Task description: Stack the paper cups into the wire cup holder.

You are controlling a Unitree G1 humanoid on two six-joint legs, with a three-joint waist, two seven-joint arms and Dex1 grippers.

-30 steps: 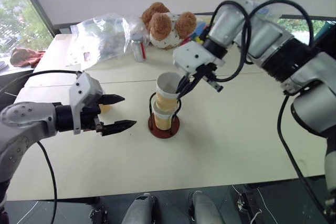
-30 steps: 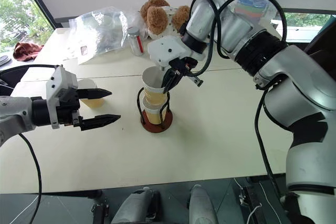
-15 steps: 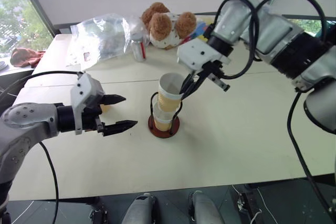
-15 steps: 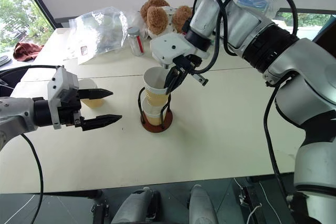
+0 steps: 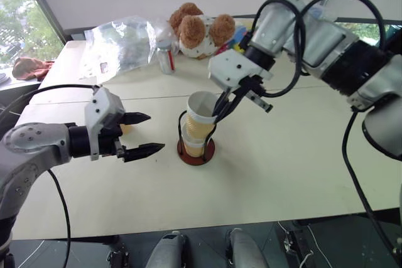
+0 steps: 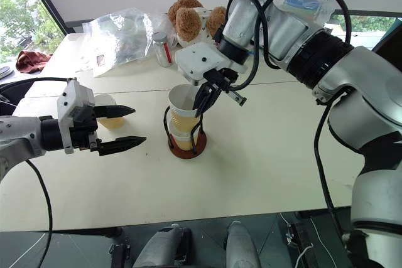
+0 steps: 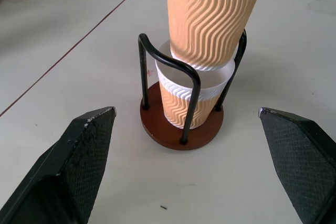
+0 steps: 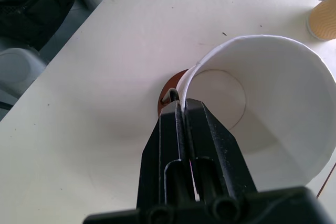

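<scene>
Silver-grey arm shells with black joint bands, looped black cables, white wrist housings, 2 textured black fingers (image 7: pixel 86 166) each.

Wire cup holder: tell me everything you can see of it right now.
The wire cup holder stands upright on the table: a round red-brown disc base with two thin black wire loops rising from it. One ribbed paper cup sits on the base between the loops; a second cup, pinched at its rim by the right gripper, is held with its bottom just at the first one's mouth, not yet nested.

- No readable text, brand, number or sign is showing on anything here.
- The small can (image 5: pixel 166 58) beside the plush bear (image 5: pixel 200 29) is carrying a red label, too small to read.
</scene>
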